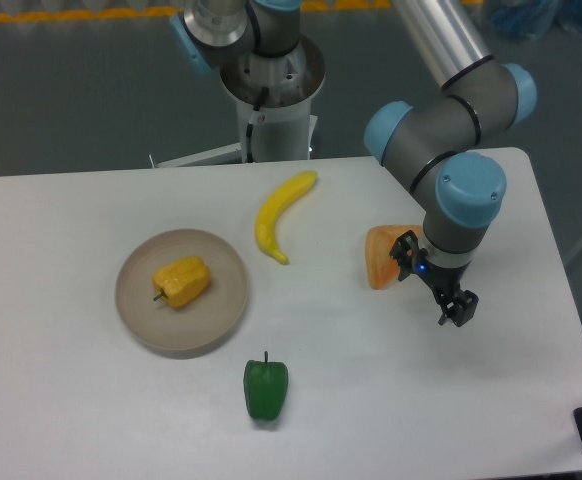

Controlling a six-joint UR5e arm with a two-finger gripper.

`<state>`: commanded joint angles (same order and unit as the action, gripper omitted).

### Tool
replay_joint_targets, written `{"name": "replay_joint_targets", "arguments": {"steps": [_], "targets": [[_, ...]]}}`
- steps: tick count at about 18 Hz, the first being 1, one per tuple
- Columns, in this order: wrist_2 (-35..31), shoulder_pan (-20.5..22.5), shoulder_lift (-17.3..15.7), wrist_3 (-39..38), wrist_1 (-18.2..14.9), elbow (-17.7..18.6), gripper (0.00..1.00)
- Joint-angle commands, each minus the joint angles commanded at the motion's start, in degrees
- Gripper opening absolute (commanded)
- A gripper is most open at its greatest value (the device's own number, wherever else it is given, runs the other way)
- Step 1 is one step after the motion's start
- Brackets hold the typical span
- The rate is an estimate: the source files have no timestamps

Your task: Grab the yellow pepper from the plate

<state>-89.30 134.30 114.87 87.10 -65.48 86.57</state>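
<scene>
- On the left half of the white table (371, 400): the plate (136, 320), beige, round, raised rim, with the yellow pepper (182, 281) lying slightly above its centre, dark stem toward the lower left.
- Well apart on the right half: the pincer (458, 309), well above the table surface, pointing down and to the right, nothing held. Fingers fully open.
- Just beside the pincer, to its left: the orange wedge (383, 256), partly masked by the wrist.
- Between the two zones: the banana (277, 215), curved, above and right of the plate. Below the plate: the green pepper (266, 389), clear of the rim.
- Task status, judged: approach not begun; full lateral travel toward the plate outstanding.
- Risk 1, collision on transit: present height unlikely to sweep the wedge or the banana. Possible cause: descent before lateral motion is done.
- Risk 2, slip at closure: ribbed, lumpy skin, rounded body. Cause: pad contact on a rib crest or off-centre placement; probable result a roll across the dish.
- Risk 3, plate strike or drag: descent too deep or too close to the raised rim. Cause: shallow dish, low-lying target.
- Risk 4, wrong target: banana of similar colour, green pepper of similar shape. Cause: selection by colour or shape alone.
</scene>
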Motion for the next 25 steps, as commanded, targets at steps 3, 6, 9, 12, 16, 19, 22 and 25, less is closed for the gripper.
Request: {"name": "replay_joint_targets", "arguments": {"steps": [3,6,9,12,16,19,22,25], "targets": [[0.00,0.00,0.00,-0.09,0.00,0.00,1.00],[0.09,-0.09,0.00,-0.26,0.00,0.00,1.00],[0.26,-2.01,-0.18,-5.61,0.00,0.88,1.00],[0.52,-5.52,-1.57,-7.73,-0.35,2.11,1.00],[0.88,-12.54,-4.22,-15.18,-0.35,4.74,1.00],[0.88,-20.54,-5.01,-21.42,-0.35,6.23,1.00],[1.57,-25.38,-6.32,-26.61,-0.18,9.13,1.00],[4.21,-28.03,-7.38,-32.32,-0.18,11.77,1.00]]}}
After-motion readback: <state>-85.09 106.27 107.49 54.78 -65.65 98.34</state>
